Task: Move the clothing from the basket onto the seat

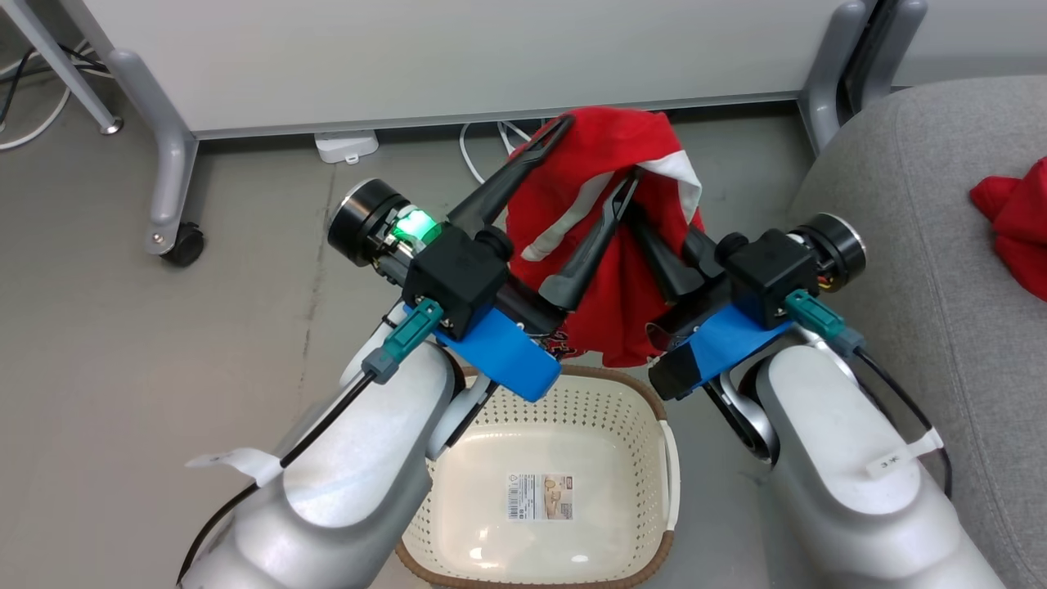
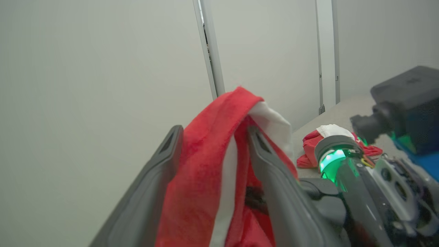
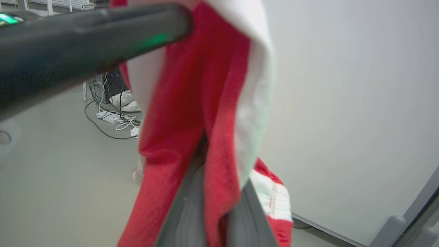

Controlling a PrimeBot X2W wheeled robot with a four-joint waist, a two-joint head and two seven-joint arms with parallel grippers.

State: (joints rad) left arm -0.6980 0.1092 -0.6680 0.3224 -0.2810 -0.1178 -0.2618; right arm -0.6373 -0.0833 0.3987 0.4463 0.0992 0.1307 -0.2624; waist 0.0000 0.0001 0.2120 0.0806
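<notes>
Cream perforated plastic laundry basket [image 1: 605,409] with brown rim sits on the grey floor [image 1: 164,368], holding no clothing. Above it hangs a red garment with white trim [image 1: 622,294]. Right claw [image 1: 662,225] pinches a fold of it. Left claw [image 1: 597,154] is spread, cloth filling the gap. To the right, a second red garment [image 1: 1014,221] lies on the grey upholstered seat [image 1: 900,245]. Behind is a white panel [image 1: 491,57].

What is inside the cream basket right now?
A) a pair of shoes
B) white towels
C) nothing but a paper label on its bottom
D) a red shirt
C: the basket shows a bare cream bottom with just its paper label, while the red garment hangs in the air above it.
</notes>
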